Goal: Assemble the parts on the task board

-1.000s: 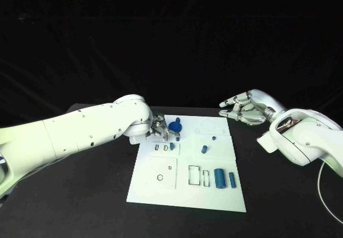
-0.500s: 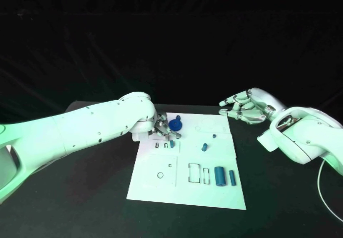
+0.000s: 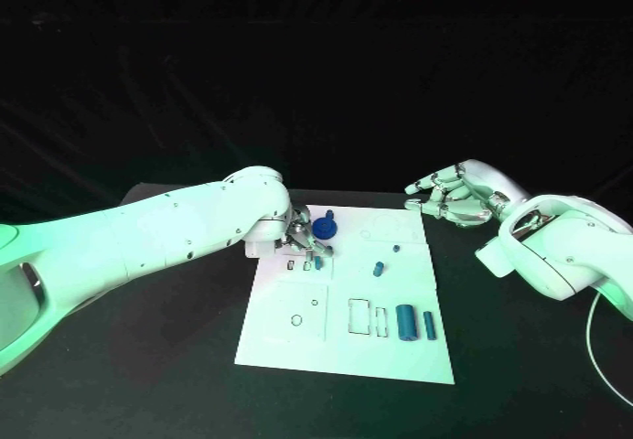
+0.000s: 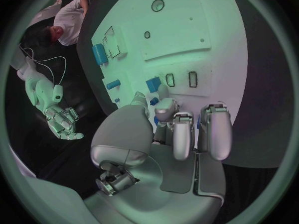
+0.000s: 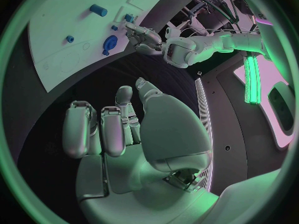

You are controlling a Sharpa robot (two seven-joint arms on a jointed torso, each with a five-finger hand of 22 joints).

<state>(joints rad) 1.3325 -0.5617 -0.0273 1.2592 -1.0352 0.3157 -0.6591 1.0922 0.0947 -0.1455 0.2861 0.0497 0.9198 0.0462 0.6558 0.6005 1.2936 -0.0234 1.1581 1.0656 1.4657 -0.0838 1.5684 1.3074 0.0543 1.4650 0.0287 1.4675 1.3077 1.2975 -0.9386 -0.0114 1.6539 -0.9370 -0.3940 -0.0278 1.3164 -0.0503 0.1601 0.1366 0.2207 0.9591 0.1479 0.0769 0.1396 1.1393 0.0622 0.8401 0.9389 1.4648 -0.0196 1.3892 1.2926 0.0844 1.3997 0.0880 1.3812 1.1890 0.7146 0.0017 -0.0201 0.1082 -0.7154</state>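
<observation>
From the head view, the left hand [image 3: 301,240] is low over the far left part of the board [image 3: 346,352], its fingers bunched down by a small blue peg [image 3: 318,262] that sits just under the fingertips. I cannot tell if it has hold of the peg or only touches it. If the peg goes in crooked, it could jam or tip over, and a push from the fingers could knock the blue round part [image 3: 325,228] right beside the hand. The right hand [image 3: 448,199] waits off the board's far right corner, fingers curled loosely apart, with nothing in it. I count two hands, one board, one round part, two small pegs by the left hand, one short peg [image 3: 379,269] and one tiny dot further from it, and two long cylinders [image 3: 415,324] side by side, well away from both hands. In the left wrist view, the fingers [image 4: 212,137] point down at the board [image 4: 218,50], and a blue peg [image 4: 152,84] lies just past the thumb tip, maybe touching it. In the right wrist view, the hand [image 5: 121,129] holds nothing, and the board [image 5: 56,45] is well beyond its fingertips.
</observation>
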